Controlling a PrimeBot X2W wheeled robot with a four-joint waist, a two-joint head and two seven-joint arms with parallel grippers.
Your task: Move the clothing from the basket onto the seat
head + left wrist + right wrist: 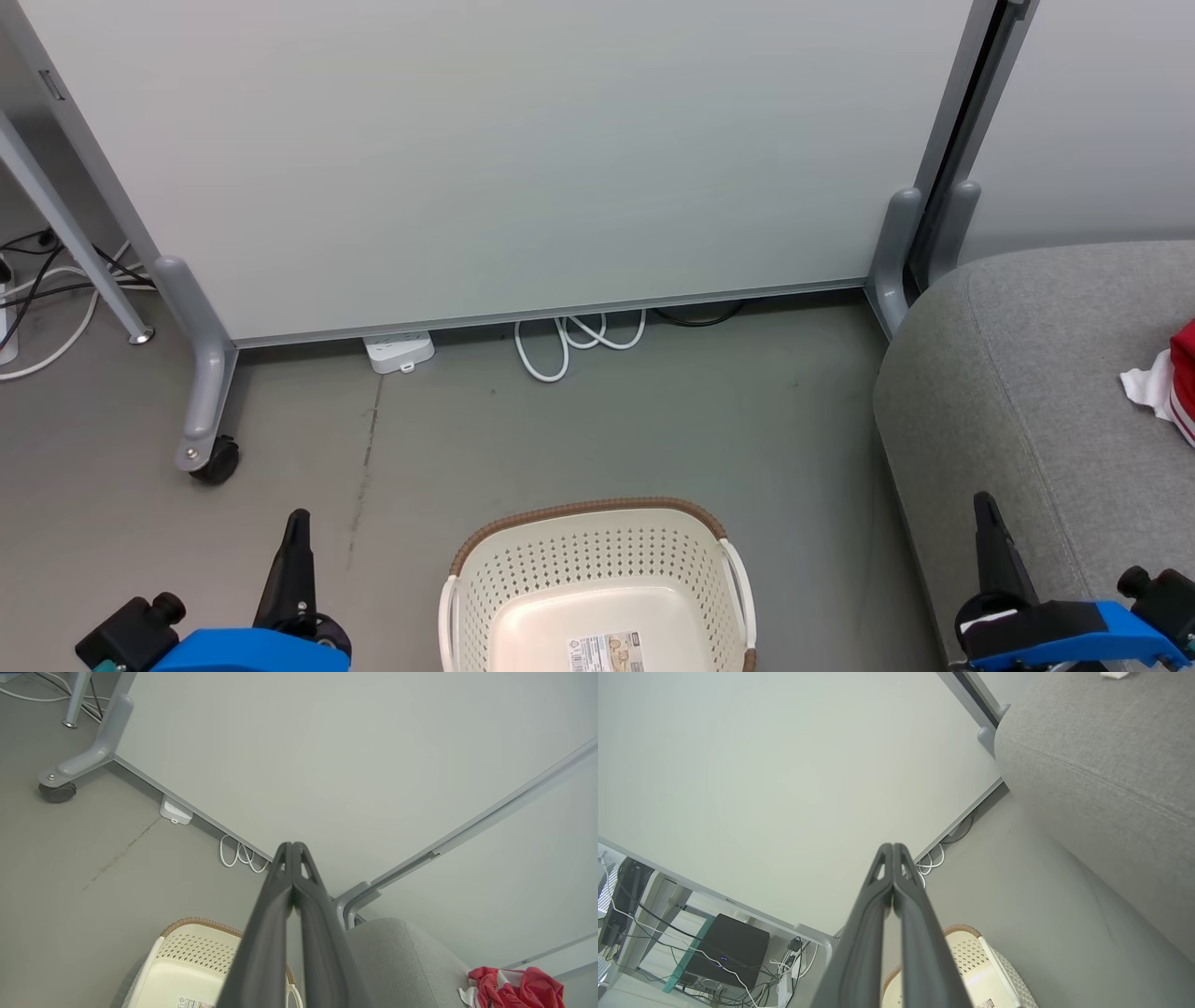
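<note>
Clothing of thin red jersey fabric with white trim (1184, 373) lies crumpled on the large grey fabric-upholstered seat (1027, 373). It sits at the right edge of the head view and is partly cut off there, so its long axis cannot be told. The cream-white perforated plastic basket with a brown woven-look rim (588, 510) stands on the grey floor (653, 429) between the two arms, near the seat's corner with a strip of floor between them. The part of its inside in view holds a paper label (605, 651) and no fabric, and its near part falls below the picture's edge.

The left gripper (299, 519) hangs to the basket's left, its two dark fingers pressed together with nothing between them. The right gripper (985, 504) hangs at the seat's front edge, fingers likewise closed tip to tip and empty. From both, the clothing lies to the right and further off, on the seat, and the right arm is clearly the nearer.

Judging by this, the transfer looks finished or close to it. Any further reach would go down into the basket's hidden near part, centred between the arms, and would first need the fingers to spread.
</note>
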